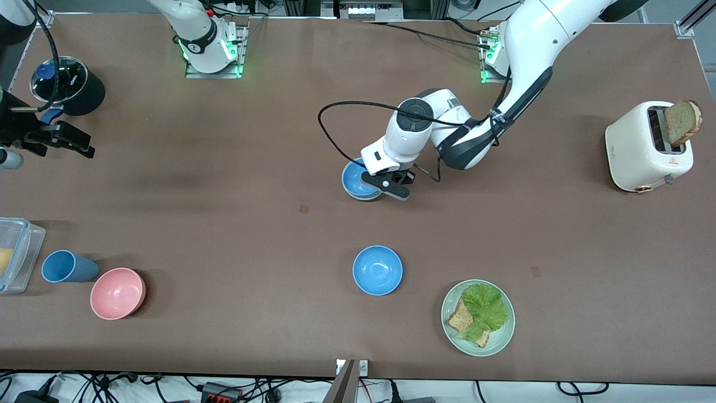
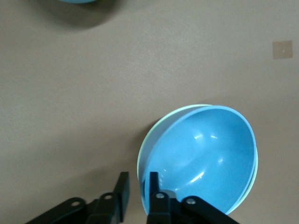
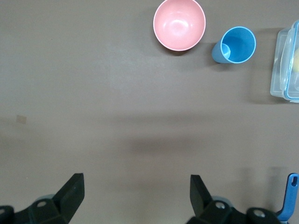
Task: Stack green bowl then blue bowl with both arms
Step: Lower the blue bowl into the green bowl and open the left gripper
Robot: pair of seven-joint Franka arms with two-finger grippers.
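The blue bowl (image 1: 356, 179) sits nested in the green bowl (image 1: 358, 197) near the table's middle. In the left wrist view the blue bowl (image 2: 205, 158) fills the green bowl, whose pale rim (image 2: 156, 133) shows round one side. My left gripper (image 1: 386, 187) straddles the stacked rims: in the left wrist view (image 2: 138, 186) one finger is inside the blue bowl, the other outside with a small gap, so it is open. My right gripper (image 1: 67, 140) hangs open and empty over the right arm's end of the table; it also shows in the right wrist view (image 3: 135, 186).
A second blue bowl (image 1: 377, 270) lies nearer the front camera, with a green plate (image 1: 500, 344) of lettuce and bread beside it. A toaster (image 1: 649, 145) stands at the left arm's end. A pink bowl (image 1: 117, 293), blue cup (image 1: 67, 266), clear container (image 1: 17, 254) and black pot (image 1: 67, 84) stand at the right arm's end.
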